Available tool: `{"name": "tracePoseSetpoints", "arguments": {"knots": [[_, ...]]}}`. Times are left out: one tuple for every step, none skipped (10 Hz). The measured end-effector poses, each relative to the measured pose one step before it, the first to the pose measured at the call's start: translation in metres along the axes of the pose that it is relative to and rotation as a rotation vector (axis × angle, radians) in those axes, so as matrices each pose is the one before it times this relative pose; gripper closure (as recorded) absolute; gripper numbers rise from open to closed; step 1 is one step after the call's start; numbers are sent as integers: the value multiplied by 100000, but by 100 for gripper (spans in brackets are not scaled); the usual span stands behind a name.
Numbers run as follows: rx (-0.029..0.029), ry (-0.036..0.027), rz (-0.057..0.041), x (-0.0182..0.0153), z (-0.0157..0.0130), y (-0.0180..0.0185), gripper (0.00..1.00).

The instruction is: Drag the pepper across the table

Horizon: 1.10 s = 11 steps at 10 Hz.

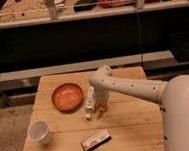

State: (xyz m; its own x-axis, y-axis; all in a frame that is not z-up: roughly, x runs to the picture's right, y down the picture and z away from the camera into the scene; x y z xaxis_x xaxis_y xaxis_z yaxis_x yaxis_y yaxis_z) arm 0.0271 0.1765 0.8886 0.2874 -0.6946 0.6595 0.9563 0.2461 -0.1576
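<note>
The small orange pepper (101,109) lies on the light-wood planked table (132,121), just right of the round orange-brown plate (67,96). My gripper (93,112) points down at the table's middle, its white fingers (89,107) right beside the pepper on its left, touching or nearly touching it. The white arm reaches in from the right.
A white cup (38,131) stands at the table's front left. A flat rectangular box (95,139) with a light top and dark sides lies near the front edge. A dark counter with a metal rail runs behind the table.
</note>
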Motion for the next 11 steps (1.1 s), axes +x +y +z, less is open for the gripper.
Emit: {"name": "tracePoseSetpoints", "arguments": {"knots": [[161,97,-1230,165,193,-695,100],[-92,51,-817,-17,66,-321,100],[36,-68,347,22,-186,229,100],[-158,-72,-206,-45,-98,-97,100],[61,19,48,43,-6,10,100],[403,-121,-1156,257,278,-756,100],[-288,212,-963,10,166,-295,100],[202,-129,317,5,-181,151,100],[-103,-91,-20,-20,-203,-8,100],[27,14,173,43,-15,83,100],[35,-112,-234,33,38,-151,100]]}}
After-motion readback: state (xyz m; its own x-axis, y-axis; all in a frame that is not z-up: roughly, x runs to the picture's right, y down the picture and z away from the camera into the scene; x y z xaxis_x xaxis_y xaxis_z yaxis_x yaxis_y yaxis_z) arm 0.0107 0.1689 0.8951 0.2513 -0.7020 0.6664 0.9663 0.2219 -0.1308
